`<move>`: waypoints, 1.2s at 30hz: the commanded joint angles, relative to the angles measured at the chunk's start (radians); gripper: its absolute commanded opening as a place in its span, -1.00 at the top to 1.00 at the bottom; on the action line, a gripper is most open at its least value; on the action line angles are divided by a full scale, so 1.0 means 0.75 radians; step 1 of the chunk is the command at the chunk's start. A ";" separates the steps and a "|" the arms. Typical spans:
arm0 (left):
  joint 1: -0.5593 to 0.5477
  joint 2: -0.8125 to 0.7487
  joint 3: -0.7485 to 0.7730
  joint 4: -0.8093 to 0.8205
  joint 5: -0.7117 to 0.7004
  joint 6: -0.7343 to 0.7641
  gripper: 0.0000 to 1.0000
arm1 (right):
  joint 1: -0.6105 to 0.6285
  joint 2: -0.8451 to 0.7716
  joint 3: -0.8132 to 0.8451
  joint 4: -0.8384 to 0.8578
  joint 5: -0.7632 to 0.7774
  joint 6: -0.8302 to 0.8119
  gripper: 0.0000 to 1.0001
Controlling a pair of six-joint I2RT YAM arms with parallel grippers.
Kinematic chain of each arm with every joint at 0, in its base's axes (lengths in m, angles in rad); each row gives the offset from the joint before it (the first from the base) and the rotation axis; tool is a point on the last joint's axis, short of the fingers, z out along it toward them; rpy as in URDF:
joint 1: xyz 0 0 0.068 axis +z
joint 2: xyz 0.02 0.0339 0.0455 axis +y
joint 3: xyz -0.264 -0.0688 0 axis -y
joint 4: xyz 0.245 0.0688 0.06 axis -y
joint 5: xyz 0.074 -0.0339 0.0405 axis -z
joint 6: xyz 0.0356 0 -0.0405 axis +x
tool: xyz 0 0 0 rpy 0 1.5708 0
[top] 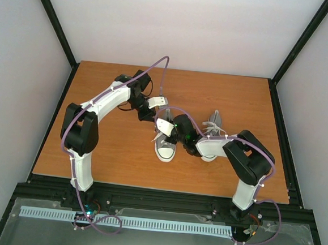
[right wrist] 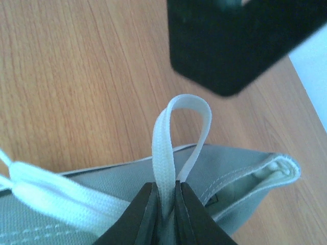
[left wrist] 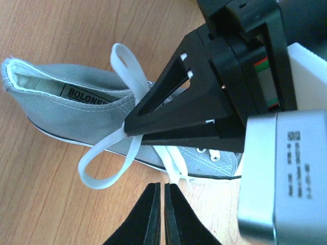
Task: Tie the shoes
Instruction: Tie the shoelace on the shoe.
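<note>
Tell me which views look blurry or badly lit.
Right wrist: the lace loop is sharp, the black block above it badly blurred. Left wrist: the grey sneaker and its label are crisp. Top external: even light, soft shadows on the table.

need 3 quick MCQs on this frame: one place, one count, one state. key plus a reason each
1. Where do the right arm's fingers sit?
A) on a toe cap
B) on bare wood
C) on a white lace loop

2. How many shoes are on the table?
A) one
B) two
C) three

3. The left arm's fingers are:
A) shut
B) spread wide
C) clamped on a sole

Key:
1 C: the right wrist view shows the loop pinched between them.
2 B: the top view shows two grey sneakers side by side.
3 A: the left wrist view shows the tips drawn together.
</note>
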 commanded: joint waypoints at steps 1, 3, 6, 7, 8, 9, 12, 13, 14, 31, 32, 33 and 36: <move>-0.003 0.004 0.029 -0.008 -0.003 -0.005 0.86 | 0.008 -0.058 -0.055 -0.060 0.080 0.045 0.80; -0.002 0.012 0.017 0.003 -0.033 0.021 0.63 | 0.008 -0.068 -0.069 -0.066 0.089 0.047 0.80; 0.003 -0.031 -0.094 0.082 -0.045 0.185 -0.02 | 0.006 -0.072 -0.067 -0.084 0.081 0.052 0.80; 0.003 -0.060 -0.145 0.157 -0.047 0.233 -0.16 | 0.006 -0.070 -0.063 -0.088 0.080 0.056 0.80; 0.004 -0.078 -0.189 0.227 -0.051 0.273 -0.33 | 0.004 -0.068 -0.061 -0.090 0.078 0.057 0.80; 0.004 -0.076 -0.202 0.268 -0.053 0.312 -0.38 | 0.002 -0.067 -0.058 -0.089 0.074 0.059 0.80; 0.003 0.025 -0.132 0.292 -0.023 0.378 -0.46 | -0.002 -0.063 -0.056 -0.081 0.074 0.067 0.80; 0.003 0.058 -0.111 0.315 -0.016 0.378 -0.47 | -0.002 -0.061 -0.056 -0.077 0.072 0.068 0.80; 0.003 0.080 -0.107 0.354 -0.015 0.376 -0.47 | -0.002 -0.059 -0.056 -0.074 0.068 0.068 0.80; 0.003 0.094 -0.129 0.315 0.114 0.651 0.73 | -0.010 -0.070 -0.070 -0.066 0.080 0.085 0.80; 0.004 0.090 -0.124 0.303 0.116 0.649 0.88 | -0.010 -0.074 -0.072 -0.070 0.082 0.089 0.80; 0.005 0.085 -0.119 0.291 0.113 0.644 0.96 | -0.010 -0.080 -0.070 -0.076 0.086 0.093 0.80; 0.005 0.079 -0.102 0.273 0.100 0.607 0.99 | -0.010 -0.094 -0.061 -0.115 0.117 0.099 0.81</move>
